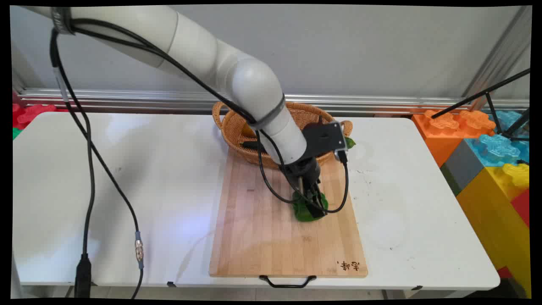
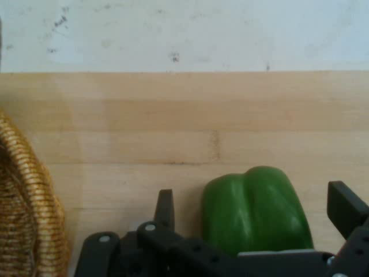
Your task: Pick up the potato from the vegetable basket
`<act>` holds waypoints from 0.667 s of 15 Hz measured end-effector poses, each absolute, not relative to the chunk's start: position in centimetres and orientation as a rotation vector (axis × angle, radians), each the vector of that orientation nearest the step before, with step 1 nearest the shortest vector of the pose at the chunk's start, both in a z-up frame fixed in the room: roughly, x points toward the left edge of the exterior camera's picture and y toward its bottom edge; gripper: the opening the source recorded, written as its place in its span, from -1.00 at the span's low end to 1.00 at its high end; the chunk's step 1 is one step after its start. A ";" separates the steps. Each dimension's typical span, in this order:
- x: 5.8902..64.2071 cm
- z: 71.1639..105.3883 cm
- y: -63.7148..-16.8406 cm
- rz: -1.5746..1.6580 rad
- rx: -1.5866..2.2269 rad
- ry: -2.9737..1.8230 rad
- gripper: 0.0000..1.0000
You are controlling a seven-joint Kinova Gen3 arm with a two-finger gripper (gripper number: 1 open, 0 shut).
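- The gripper [image 1: 312, 202] is down on the wooden cutting board [image 1: 262, 237], its fingers [image 2: 166, 209] spread wide to either side of a green bell pepper [image 1: 308, 212]
- In the hand view the pepper [image 2: 256, 210] sits between the two fingers with a gap on each side; neither finger presses on it
- The pepper lies on the board's right half, at about 6 o'clock from the wicker basket [image 1: 237, 127]
- The basket stands at the board's 12 o'clock end, overlapping its far edge, on the white table [image 1: 106, 178]
- Coloured toy blocks [image 1: 487, 144] are stacked off the table's edge at 3 o'clock
- Black cables [image 1: 89, 161] hang from the arm over the table's left part
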State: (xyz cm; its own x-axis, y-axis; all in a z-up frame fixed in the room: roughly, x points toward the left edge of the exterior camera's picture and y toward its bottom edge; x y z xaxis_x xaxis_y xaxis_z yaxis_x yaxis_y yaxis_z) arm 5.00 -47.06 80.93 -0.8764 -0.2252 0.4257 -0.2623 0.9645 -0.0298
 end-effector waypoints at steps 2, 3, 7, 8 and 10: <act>5.4 82.2 -47.2 0.133 0.344 -2.684 1.00; 5.8 83.2 -47.3 0.142 0.342 -2.684 1.00; 8.4 86.9 -48.4 0.193 0.331 -2.707 1.00; 9.3 87.6 -48.9 0.209 0.336 -2.712 1.00; 10.8 88.7 -49.9 0.234 0.353 -2.712 1.00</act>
